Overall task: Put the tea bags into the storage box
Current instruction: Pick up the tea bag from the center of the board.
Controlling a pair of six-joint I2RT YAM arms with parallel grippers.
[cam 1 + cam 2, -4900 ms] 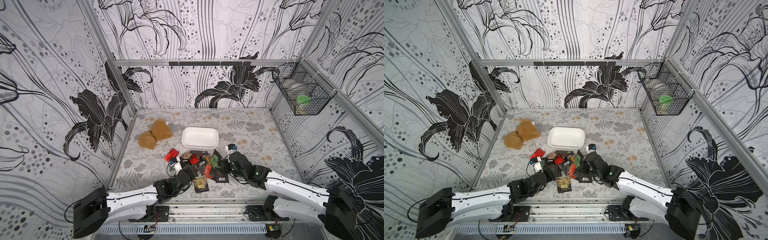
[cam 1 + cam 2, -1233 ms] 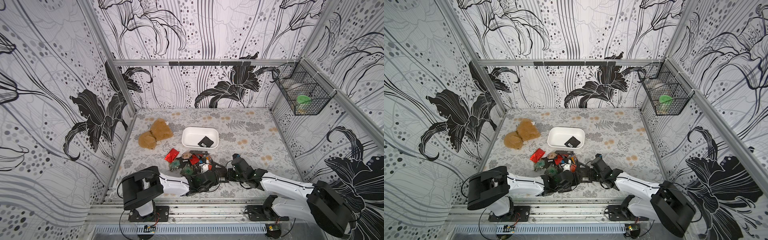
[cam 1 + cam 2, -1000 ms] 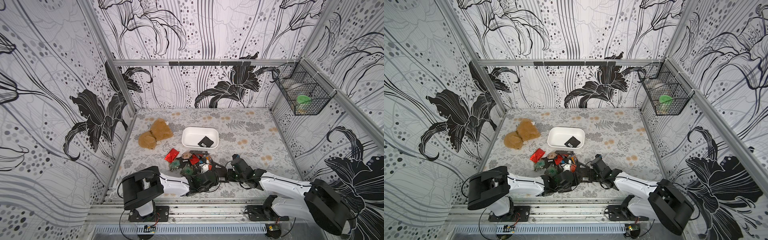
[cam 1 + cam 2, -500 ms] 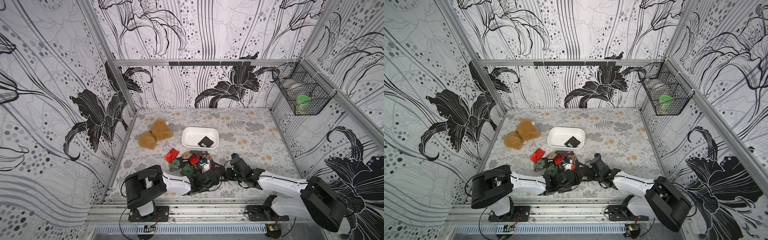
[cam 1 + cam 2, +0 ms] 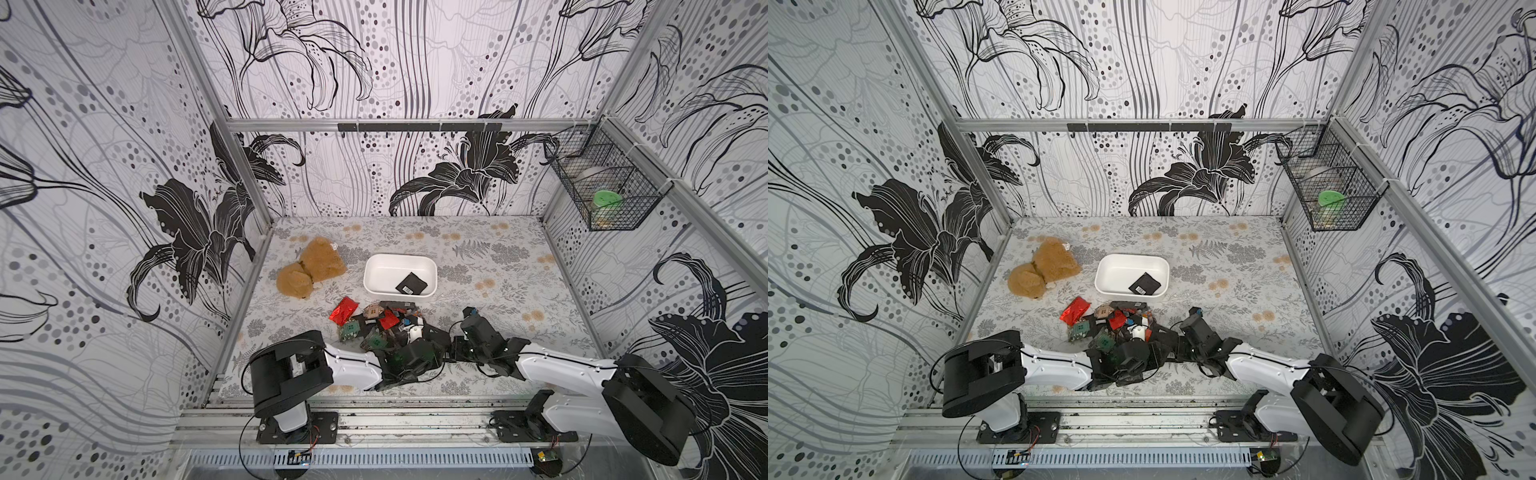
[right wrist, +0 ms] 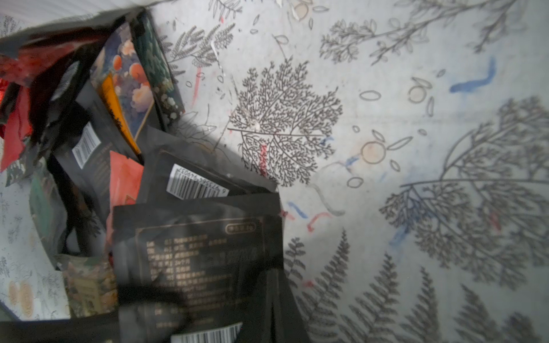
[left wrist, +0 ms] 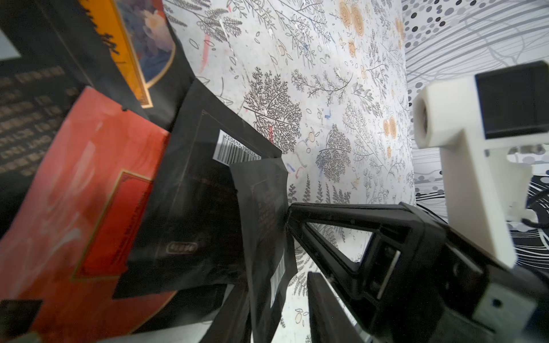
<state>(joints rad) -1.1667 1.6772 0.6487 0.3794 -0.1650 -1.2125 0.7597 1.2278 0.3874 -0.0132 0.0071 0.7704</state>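
Walls [image 5: 104,187]: white paper on three sides, printed with big black lilies, grey dots and wavy lines.
Frame [image 5: 232,174]: bare aluminium posts at the corners, with a cross rail along the back wall.
Hook strip [image 5: 419,126]: black, fixed on that cross rail.
Bench [image 5: 478,249]: pale grey cover with fern sprigs and small orange blossoms; red and blue pen marks show close up.
Wire basket [image 5: 573,166]: black, hung high on the right wall.
Front edge [image 5: 415,419]: metal track, with a slotted grey duct below it.
Light: bright, even, soft shadows.
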